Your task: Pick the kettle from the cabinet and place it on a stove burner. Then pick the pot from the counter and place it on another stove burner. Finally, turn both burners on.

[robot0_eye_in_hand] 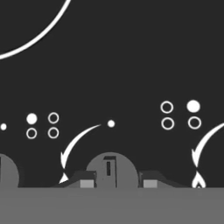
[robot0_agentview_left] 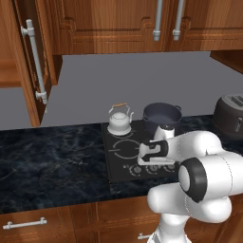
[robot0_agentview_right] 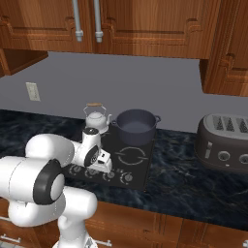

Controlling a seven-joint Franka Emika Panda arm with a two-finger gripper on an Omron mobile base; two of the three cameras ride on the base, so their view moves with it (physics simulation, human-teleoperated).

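On the black bench [robot0_agentview_left: 52, 161], kettle [robot0_agentview_left: 119, 121] and pot [robot0_agentview_left: 162, 116] sat on rear burners. The claw [robot0_eye_in_hand: 117, 180] stood open around a knob [robot0_eye_in_hand: 110, 169]; it should twist squarely, without slipping.

A round grey knob [robot0_eye_in_hand: 109, 169] sits on the black cooktop [robot0_eye_in_hand: 122, 57], between the two dark fingertips [robot0_eye_in_hand: 86, 179] of the gripper [robot0_eye_in_hand: 117, 180], one close on each side. Above the knob lie small white circle markings, curved arrows, and part of a burner ring [robot0_eye_in_hand: 37, 36].
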